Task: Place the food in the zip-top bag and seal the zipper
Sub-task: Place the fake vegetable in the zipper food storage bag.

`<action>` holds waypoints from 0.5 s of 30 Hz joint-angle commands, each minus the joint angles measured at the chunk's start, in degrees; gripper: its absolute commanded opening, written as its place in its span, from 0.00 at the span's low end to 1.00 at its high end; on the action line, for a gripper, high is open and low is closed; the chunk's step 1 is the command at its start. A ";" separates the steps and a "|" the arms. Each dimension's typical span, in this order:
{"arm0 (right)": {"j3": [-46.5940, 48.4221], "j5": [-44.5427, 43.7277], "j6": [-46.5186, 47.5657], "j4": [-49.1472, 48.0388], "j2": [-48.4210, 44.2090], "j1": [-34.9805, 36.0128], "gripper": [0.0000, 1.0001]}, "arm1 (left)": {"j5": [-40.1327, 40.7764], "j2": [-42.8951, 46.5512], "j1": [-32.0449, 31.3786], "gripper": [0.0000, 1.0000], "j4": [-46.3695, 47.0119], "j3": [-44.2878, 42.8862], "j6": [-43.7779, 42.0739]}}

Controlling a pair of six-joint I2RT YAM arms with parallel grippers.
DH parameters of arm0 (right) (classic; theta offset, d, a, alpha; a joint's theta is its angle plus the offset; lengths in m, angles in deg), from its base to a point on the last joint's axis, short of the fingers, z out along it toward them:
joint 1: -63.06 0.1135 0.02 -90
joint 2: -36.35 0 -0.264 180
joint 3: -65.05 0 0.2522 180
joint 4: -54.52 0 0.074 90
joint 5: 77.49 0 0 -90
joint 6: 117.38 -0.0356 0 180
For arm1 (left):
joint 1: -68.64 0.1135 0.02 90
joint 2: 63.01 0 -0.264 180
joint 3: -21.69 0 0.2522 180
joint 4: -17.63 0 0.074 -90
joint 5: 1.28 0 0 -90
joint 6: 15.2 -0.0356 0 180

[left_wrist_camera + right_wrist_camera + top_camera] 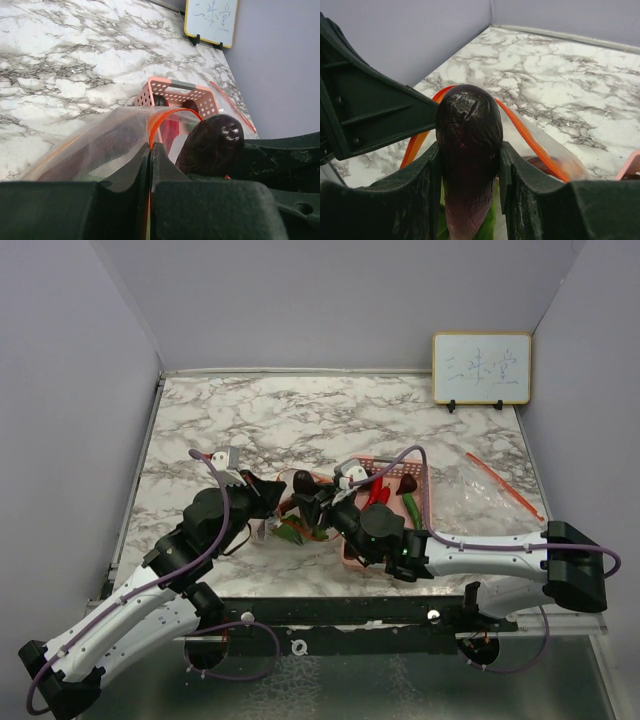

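Note:
My left gripper (pixel 150 150) is shut on the orange zipper edge of a clear zip-top bag (pixel 100 145) and holds its mouth up. My right gripper (pixel 470 160) is shut on a dark purple eggplant (pixel 469 130) and holds it at the bag's open mouth, whose orange rim (pixel 530 145) curves around it. The eggplant also shows in the left wrist view (pixel 212 145). A green piece (pixel 487 225) lies below the eggplant. In the top view both grippers meet at the table's middle (pixel 300 505). Red chili peppers (pixel 378 493) and a green piece (pixel 412 508) lie in the pink basket (pixel 420 475).
A second clear bag with an orange zipper (pixel 500 483) lies at the right. A small whiteboard (pixel 481 368) stands at the back right. Grey walls close the table on three sides.

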 commanded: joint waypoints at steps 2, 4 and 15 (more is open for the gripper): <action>-0.31 5.76 -4.27 4.81 2.58 0.21 0.18 | 1.15 0.69 0.10 0.00 2.26 -1.56 -0.54; -0.33 5.84 -5.23 5.01 3.85 0.24 0.17 | 1.15 0.94 0.08 0.00 2.02 -1.49 -0.55; 1.51 2.71 -8.43 11.84 5.20 0.29 0.60 | 1.61 2.38 0.04 0.00 1.09 -1.41 -0.56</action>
